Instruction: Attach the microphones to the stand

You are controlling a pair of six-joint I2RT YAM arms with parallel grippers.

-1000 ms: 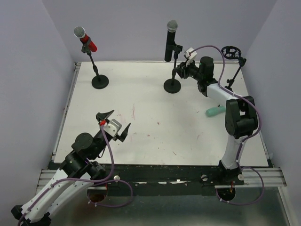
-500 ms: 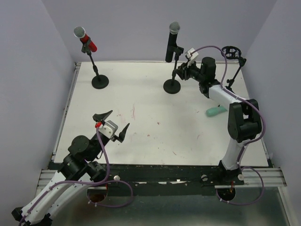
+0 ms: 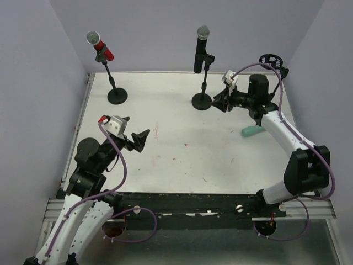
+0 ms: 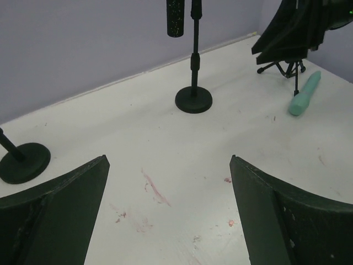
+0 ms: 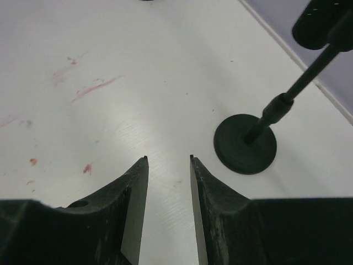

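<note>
The red microphone (image 3: 100,46) with a grey mesh head sits in the clip of the back-left stand (image 3: 117,96). The black microphone (image 3: 201,48) sits in the middle stand (image 3: 202,101); its lower end shows in the left wrist view (image 4: 175,16). The mint-green microphone (image 3: 252,131) lies flat on the table at the right, also in the left wrist view (image 4: 304,94). My right gripper (image 3: 219,102) hangs just right of the middle stand's base (image 5: 245,143), jaws narrowly open and empty (image 5: 168,159). My left gripper (image 3: 135,127) is wide open and empty above the table's left part (image 4: 168,165).
A third stand (image 3: 268,59) with an empty round clip and tripod legs (image 4: 284,67) stands at the back right corner. Purple walls close the table on three sides. Reddish smudges (image 4: 154,189) mark the white tabletop.
My right gripper has drawn back from the black microphone's stand, down toward its base, and its arm has swung right. My left arm has risen.
</note>
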